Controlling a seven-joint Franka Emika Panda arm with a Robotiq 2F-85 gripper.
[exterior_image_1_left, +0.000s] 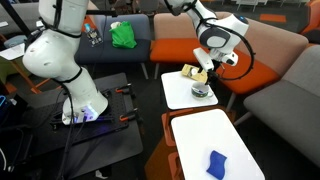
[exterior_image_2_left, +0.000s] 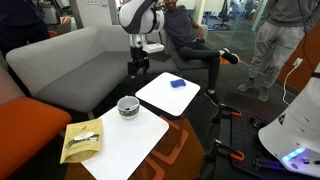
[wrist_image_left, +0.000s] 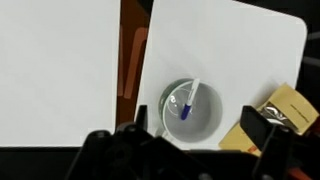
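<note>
A white mug (wrist_image_left: 190, 112) stands on a white table (wrist_image_left: 250, 50) with a blue-and-white pen (wrist_image_left: 187, 101) leaning inside it. My gripper (wrist_image_left: 180, 142) hangs above the mug, open, its dark fingers (wrist_image_left: 262, 128) at either side of it and nothing held. In both exterior views the gripper (exterior_image_1_left: 205, 70) (exterior_image_2_left: 137, 68) is well above the mug (exterior_image_1_left: 200, 91) (exterior_image_2_left: 128, 105). A yellow packet (wrist_image_left: 283, 108) (exterior_image_1_left: 190, 72) (exterior_image_2_left: 82, 140) lies beside the mug on the same table.
A second white table (exterior_image_1_left: 215, 135) (exterior_image_2_left: 160, 97) stands next to it, bearing a small blue object (exterior_image_1_left: 217, 163) (exterior_image_2_left: 178, 83). Grey and orange sofas (exterior_image_1_left: 285, 55) surround the tables; a green cloth (exterior_image_1_left: 123, 35) lies on one. One person sits (exterior_image_2_left: 185, 35) and another stands (exterior_image_2_left: 270, 40) nearby.
</note>
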